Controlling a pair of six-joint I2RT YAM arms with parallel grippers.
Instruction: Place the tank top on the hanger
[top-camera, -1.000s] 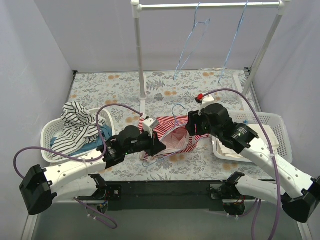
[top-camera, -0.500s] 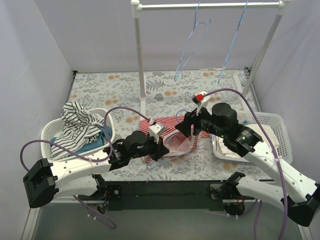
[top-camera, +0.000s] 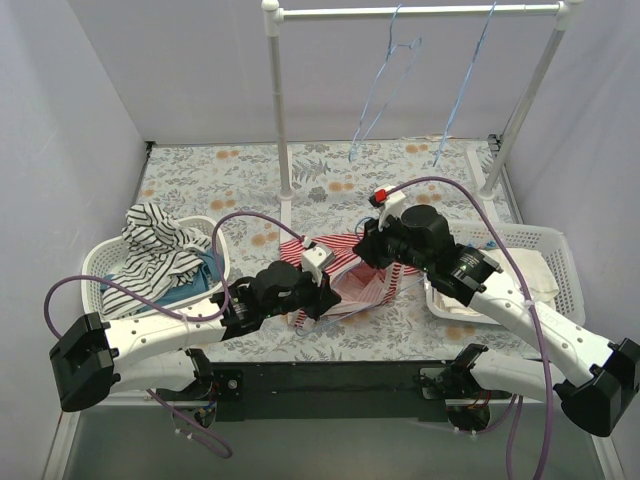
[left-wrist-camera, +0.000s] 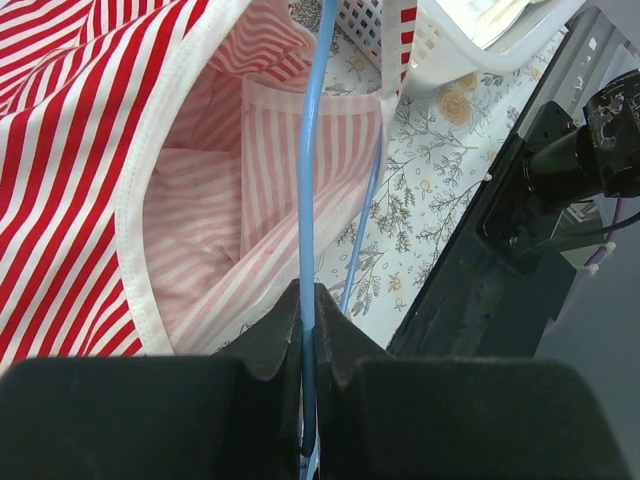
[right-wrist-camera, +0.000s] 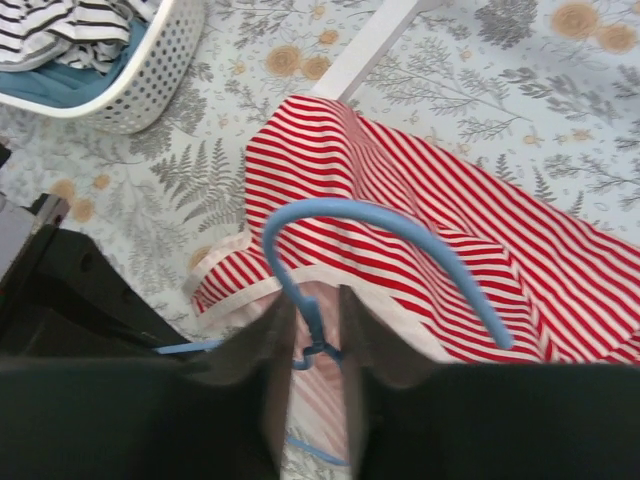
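Tank top (top-camera: 340, 250) (red-and-white stripes, pale trim) lies crumpled on the floral table cover (top-camera: 200, 180), centre front, between the two arms. Light-blue wire hanger (right-wrist-camera: 330, 207) enters its opening: in the left wrist view one wire crosses the pale inside of the cloth. Left gripper (left-wrist-camera: 308, 300) is pinched tight on that wire. Right gripper (right-wrist-camera: 312, 320) is closed narrowly about the twisted neck below the hook, above the fabric. Rack post (top-camera: 278, 110) rises just behind the garment, and its bar carries two spare hangers (top-camera: 465, 85). Left basket (top-camera: 100, 262) holds a black-and-white striped garment (top-camera: 155, 245). Right basket (top-camera: 545, 240), holding cream cloth (top-camera: 528, 263), sits just beside the top, under the right arm.
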